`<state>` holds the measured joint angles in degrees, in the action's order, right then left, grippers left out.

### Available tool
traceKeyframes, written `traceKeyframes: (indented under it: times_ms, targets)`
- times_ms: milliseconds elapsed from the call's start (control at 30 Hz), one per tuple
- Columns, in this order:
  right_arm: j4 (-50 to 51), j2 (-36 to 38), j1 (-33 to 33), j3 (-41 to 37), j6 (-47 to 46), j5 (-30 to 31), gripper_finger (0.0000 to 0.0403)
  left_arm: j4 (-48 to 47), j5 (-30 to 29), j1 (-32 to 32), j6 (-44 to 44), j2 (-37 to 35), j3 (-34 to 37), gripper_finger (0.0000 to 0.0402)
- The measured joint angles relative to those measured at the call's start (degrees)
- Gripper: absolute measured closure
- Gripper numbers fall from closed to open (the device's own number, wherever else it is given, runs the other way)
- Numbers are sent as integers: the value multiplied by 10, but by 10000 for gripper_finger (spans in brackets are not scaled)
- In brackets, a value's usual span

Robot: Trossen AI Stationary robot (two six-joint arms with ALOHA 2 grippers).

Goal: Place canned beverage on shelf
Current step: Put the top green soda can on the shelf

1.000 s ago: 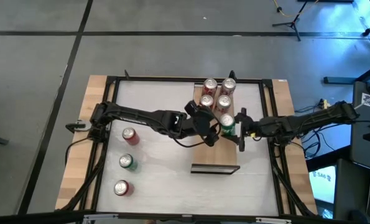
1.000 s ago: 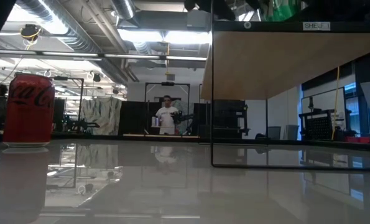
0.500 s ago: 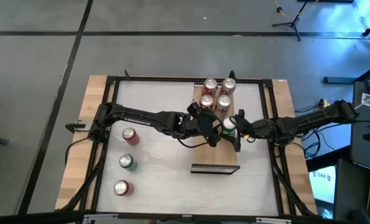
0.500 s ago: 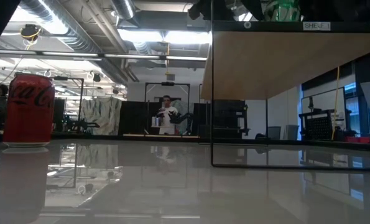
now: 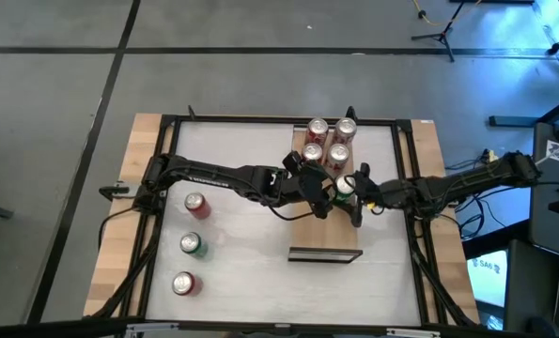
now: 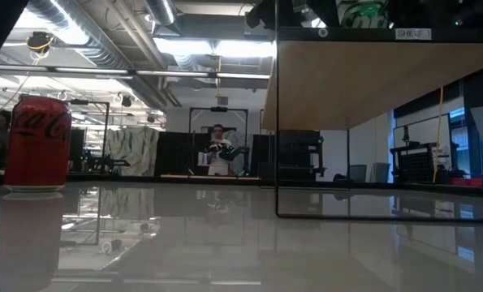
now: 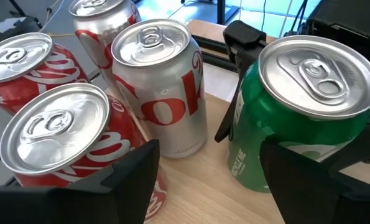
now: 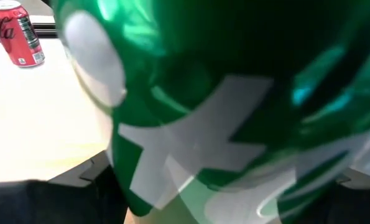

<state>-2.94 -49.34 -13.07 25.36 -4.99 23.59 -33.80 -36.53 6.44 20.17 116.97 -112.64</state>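
green can: standing on the shelf, just beside the four-can cluster at the shelf's far end; base looks seated on the wood in the left wrist view.
right tool: clenched on the green can, a dark finger visible against its side; can fills the right wrist view.
left tool: over the shelf right next to the green can, fingers spread, holding nothing.
shelf: light-wood board raised above the white surface, near its right edge.
risk 1: gap to the silver can is small; a sideways pull-out by the right tool could drag the green can into it and knock the cluster.
risk 2: both tools crowd the same spot; opening the right fingers wide may hit the left tool or a neighbour can.
risk 3: if the can isn't fully seated, release could tip it off the shelf's edge.
spare cans: three on the surface near its left edge, well apart, no risk.
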Motion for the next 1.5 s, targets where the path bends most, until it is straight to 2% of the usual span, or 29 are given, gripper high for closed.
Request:
traceKeyframes:
  times_ms: [367, 1200, 1300, 1500]
  targets:
    - [-1, 1, 68, 0, -9, -88, 95, 0, -3, -5, -13, 0, 0, 127]
    - [0, 1, 71, 1, -6, -89, 94, 0, 1, -9, -27, 0, 0, 127]
    - [0, 1, 71, 1, -6, -97, 80, 0, 1, -7, -28, 0, 0, 127]
    - [-2, 1, 71, 1, -6, -98, 26, 0, 3, -6, -29, 0, 1, 127]
